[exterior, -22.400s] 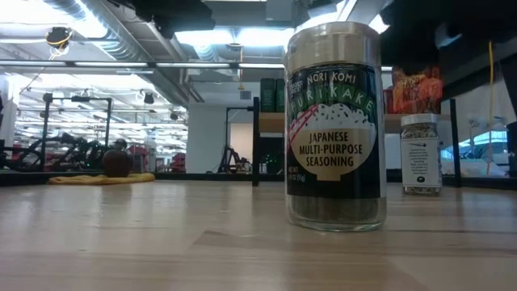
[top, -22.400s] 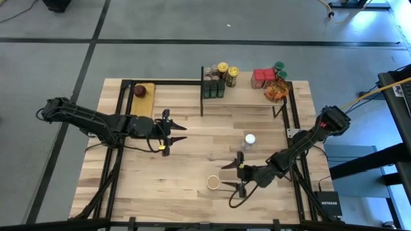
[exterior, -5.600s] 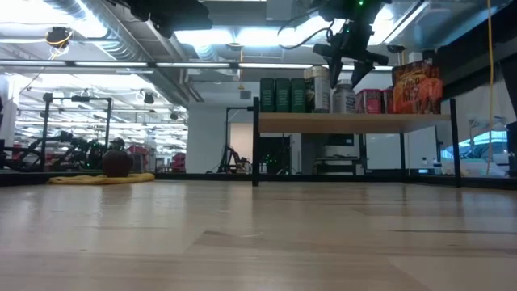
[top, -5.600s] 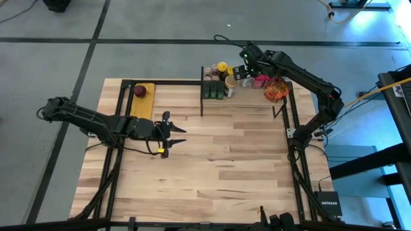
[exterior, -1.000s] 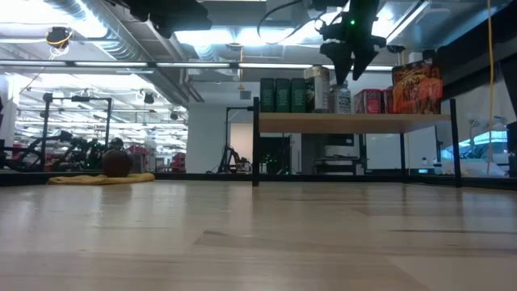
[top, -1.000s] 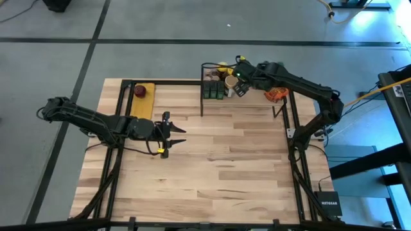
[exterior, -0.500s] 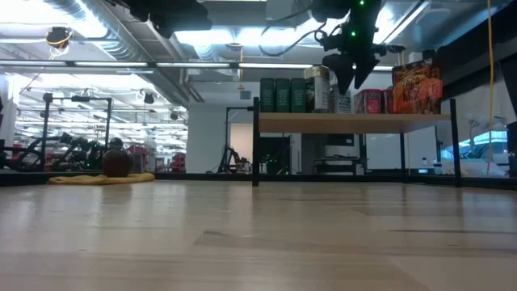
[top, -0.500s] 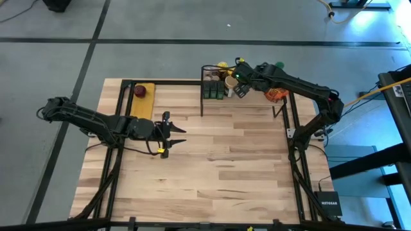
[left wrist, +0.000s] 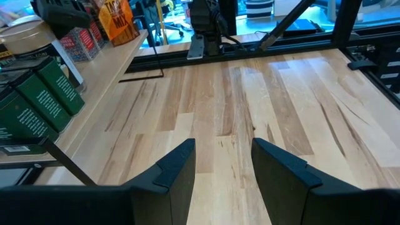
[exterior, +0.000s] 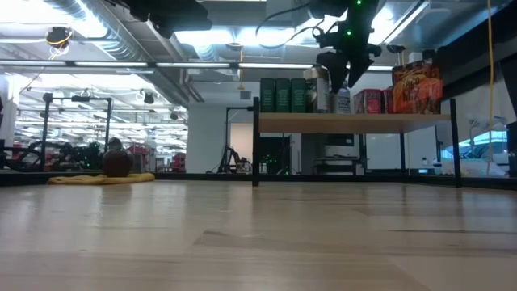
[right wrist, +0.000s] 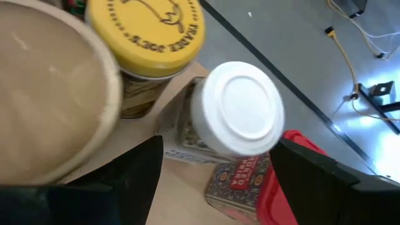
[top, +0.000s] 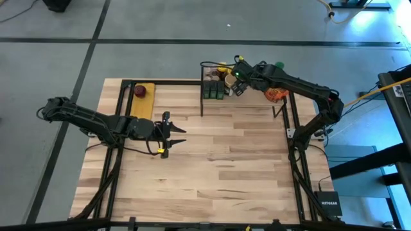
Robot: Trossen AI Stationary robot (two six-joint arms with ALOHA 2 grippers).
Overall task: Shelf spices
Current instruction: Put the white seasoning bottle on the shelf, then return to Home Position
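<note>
Two pincers open, empty | right pincer (top: 236, 82) above shelf (top: 250, 96), white-lid jar (right wrist: 236, 109) between fingers | left pincer (top: 168, 133) over table (top: 212, 167) | orange packet (left wrist: 117, 20) reads "MIX"

tan-lidded jar (right wrist: 44, 94): cut off at the right wrist view's 9 o'clock edge.
yellow-lidded jar (right wrist: 149, 31): top cropped.
red box (right wrist: 250, 181): label too blurred to read.
dark tins (left wrist: 31, 106): cropped in left wrist view.
</note>
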